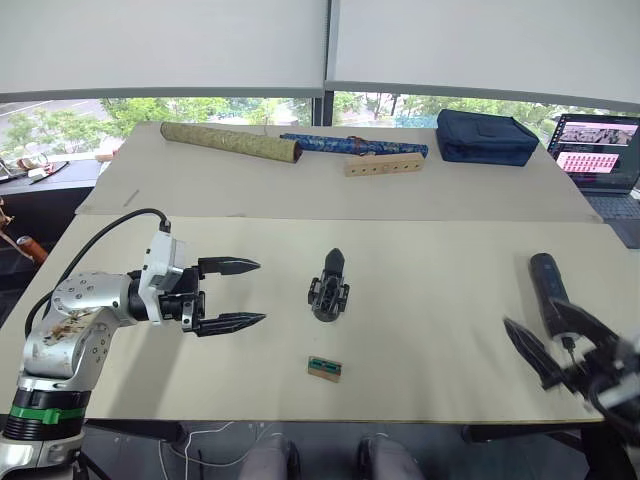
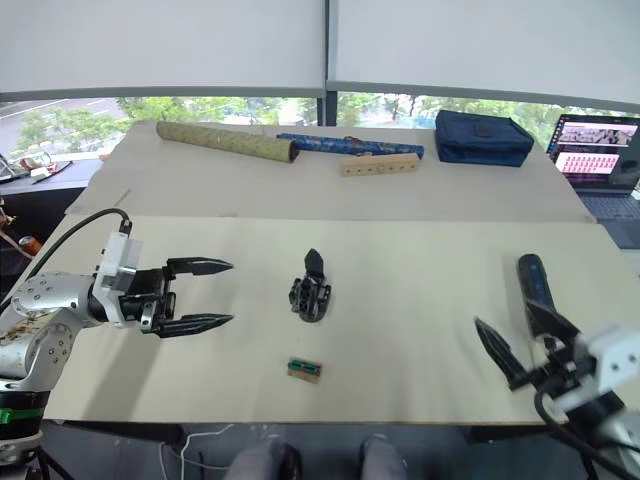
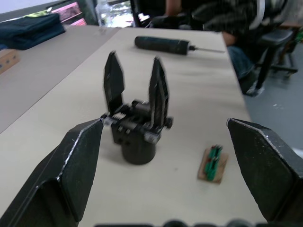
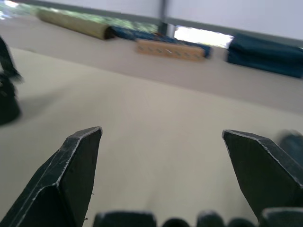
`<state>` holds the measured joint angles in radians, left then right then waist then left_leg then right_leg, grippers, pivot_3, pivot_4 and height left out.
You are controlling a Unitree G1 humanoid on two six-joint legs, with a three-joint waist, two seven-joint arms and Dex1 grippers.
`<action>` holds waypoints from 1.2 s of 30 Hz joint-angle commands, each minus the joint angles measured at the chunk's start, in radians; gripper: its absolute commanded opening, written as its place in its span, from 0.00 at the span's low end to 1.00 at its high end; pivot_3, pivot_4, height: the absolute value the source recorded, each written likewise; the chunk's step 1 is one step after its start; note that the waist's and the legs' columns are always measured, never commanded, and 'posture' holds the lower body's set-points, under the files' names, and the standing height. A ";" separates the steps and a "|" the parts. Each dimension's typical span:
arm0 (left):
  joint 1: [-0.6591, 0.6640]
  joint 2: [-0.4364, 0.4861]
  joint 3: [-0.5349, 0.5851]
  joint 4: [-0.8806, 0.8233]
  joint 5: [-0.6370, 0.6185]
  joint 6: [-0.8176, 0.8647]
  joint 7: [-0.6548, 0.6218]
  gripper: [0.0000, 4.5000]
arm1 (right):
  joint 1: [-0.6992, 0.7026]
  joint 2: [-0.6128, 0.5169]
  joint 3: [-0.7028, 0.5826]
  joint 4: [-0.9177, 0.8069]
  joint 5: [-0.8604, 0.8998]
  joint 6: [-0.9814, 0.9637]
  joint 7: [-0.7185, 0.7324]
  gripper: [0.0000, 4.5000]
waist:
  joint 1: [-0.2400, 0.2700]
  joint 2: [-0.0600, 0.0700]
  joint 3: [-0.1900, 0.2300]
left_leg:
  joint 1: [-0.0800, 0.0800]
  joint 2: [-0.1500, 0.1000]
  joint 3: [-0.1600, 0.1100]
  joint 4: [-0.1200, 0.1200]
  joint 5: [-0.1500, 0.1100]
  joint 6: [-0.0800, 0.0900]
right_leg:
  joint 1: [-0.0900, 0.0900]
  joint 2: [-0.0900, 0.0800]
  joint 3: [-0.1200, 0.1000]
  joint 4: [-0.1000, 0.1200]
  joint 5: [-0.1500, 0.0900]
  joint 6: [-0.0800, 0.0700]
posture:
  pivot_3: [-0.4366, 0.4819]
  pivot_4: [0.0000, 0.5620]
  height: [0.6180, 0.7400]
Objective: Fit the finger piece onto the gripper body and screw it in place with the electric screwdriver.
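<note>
Beige table (image 1: 420,330) by windows, laptop (image 1: 598,150) cut off | left gripper (image 1: 232,294) spread, empty | right gripper (image 2: 515,350) spread beside electric screwdriver (image 2: 533,280), blurred

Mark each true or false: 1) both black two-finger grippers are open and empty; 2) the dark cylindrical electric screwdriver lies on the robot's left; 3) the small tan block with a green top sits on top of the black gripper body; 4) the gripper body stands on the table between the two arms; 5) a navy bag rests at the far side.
1) True. The left gripper and right gripper are both open, holding nothing.
2) False. The electric screwdriver lies on the robot's right, by the right gripper.
3) False. The tan block lies on the table, apart from the gripper body and nearer the robot.
4) True.
5) True. The navy bag rests on the far table.
</note>
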<state>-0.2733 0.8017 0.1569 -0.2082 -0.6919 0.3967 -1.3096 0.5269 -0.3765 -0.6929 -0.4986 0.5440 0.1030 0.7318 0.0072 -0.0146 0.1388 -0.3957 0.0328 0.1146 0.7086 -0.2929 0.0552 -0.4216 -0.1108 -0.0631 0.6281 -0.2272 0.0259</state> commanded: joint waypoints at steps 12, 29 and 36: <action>-0.063 -0.001 -0.002 -0.089 -0.049 0.054 0.038 0.98 | -0.072 -0.124 -0.018 -0.051 0.071 0.213 -0.231 1.00 | -0.008 0.002 0.002 | 0.007 0.000 0.005 -0.004 0.001 -0.003 | 0.000 0.001 0.009 0.001 0.000 -0.002 | 0.48 0.27 1.00; 0.018 -0.017 0.014 -0.176 -0.049 0.036 0.099 0.98 | -0.577 -0.573 0.273 0.576 -0.080 0.661 -0.260 1.00 | 0.004 0.001 0.003 | 0.005 -0.003 0.007 -0.006 0.001 0.000 | 0.000 0.002 0.013 -0.003 -0.001 -0.001 | 0.48 0.27 1.00; 0.049 -0.015 0.024 -0.189 -0.051 0.029 0.102 0.98 | -0.669 -0.602 0.364 0.735 -0.120 0.665 -0.105 1.00 | 0.001 0.001 0.003 | 0.006 -0.003 0.007 -0.006 0.001 -0.001 | 0.000 0.003 0.013 -0.002 -0.001 0.000 | 0.48 0.27 1.00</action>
<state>-0.2259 0.7800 0.1525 -0.3727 -0.7350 0.4492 -1.2078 -0.1158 -0.9496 -0.3260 0.2154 0.4455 0.7945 0.5948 0.0082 -0.0138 0.1416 -0.3900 0.0297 0.1219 0.7025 -0.2921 0.0547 -0.4215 -0.1081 -0.0495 0.6258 -0.2281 0.0259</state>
